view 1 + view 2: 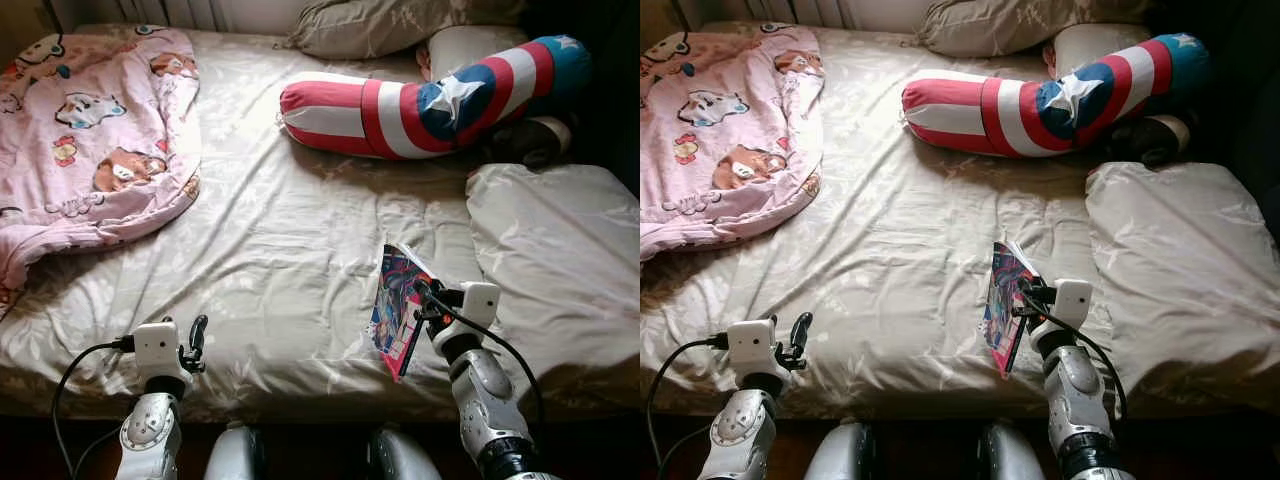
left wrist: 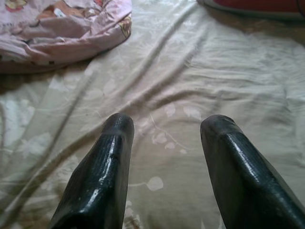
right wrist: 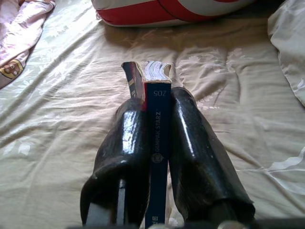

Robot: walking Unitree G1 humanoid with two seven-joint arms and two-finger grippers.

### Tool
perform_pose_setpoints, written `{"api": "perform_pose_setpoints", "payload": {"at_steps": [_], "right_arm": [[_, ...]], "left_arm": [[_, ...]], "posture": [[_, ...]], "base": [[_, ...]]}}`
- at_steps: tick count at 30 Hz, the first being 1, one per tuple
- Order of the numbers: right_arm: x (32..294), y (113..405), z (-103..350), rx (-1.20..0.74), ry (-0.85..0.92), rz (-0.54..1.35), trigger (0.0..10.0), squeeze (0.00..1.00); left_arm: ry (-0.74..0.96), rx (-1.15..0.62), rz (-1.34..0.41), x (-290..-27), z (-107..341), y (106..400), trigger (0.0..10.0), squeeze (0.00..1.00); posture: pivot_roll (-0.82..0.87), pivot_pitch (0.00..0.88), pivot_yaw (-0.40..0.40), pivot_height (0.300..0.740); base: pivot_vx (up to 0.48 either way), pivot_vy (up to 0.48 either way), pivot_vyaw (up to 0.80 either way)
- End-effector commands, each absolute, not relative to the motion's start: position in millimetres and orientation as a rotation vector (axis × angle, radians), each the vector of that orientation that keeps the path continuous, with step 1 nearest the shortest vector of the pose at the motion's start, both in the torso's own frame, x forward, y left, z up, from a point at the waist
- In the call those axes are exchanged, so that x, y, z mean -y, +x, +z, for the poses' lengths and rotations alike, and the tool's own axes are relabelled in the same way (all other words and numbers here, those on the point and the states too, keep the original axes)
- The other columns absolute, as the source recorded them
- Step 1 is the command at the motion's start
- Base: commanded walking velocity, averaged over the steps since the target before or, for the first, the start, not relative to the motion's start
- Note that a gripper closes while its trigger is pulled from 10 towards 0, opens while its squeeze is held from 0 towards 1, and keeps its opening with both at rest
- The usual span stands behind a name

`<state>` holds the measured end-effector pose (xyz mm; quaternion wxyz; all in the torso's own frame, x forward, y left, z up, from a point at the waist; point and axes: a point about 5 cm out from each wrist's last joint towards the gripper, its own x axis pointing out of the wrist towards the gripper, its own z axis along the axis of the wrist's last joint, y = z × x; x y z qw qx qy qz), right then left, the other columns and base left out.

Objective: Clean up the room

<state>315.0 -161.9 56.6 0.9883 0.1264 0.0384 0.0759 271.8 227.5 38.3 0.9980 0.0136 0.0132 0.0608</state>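
One book is in play, a thin paperback with a glossy, brightly coloured cover, held upright above the near part of the bed. The right gripper has its jaws closed on the book's dark blue spine, one black finger flat against each cover, with the white page edges fanning slightly at the far end. The left gripper hovers low over the sheet near the bed's front edge, jaws apart with nothing between them.

The bed carries one beige sheet, thin and heavily creased, printed with pale leaves. On it lie one long bolster in red and white stripes with a blue band and a white star, curved and plump; one pink quilt with cartoon animals, soft and bunched at the far left corner; and one beige duvet, puffy and wrinkled, covering the right side. At the head sit two beige pillows, though the second is half hidden and may be something else.

The middle of the sheet, between quilt, bolster and duvet, is bare and open. The front edge of the bed runs just behind both wrists, with dark floor below it.
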Motion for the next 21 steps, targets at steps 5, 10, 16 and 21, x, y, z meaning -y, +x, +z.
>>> {"api": "perform_pose_setpoints", "payload": {"at_steps": [5,10,16,21], "right_arm": [[163.7,314.9,59.3,-0.054,0.252,0.147,10.0,0.0],[161.7,315.7,61.5,-0.036,0.269,0.153,10.0,0.0],[152.8,321.0,77.7,0.049,0.293,0.204,10.0,0.0],[152.6,325.8,84.8,0.077,0.297,0.196,10.0,0.0]], "left_arm": [[0.029,-0.048,0.111,-225.8,34.2,267.3,10.0,0.0],[0.035,-0.047,0.108,-227.2,34.9,267.1,10.0,0.0],[0.042,-0.049,0.096,-228.1,36.1,268.3,10.0,0.0],[0.042,-0.05,0.09,-229.1,37.3,269.7,10.0,0.0]], "posture": [[0.03,0.192,-0.065,0.622],[0.03,0.192,-0.055,0.622],[0.03,0.186,-0.042,0.622],[0.03,0.18,-0.035,0.622]], "base": [[0.0,0.0,0.0],[0.0,0.0,0.0],[0.0,0.0,0.0],[0.0,0.0,0.0]]}}
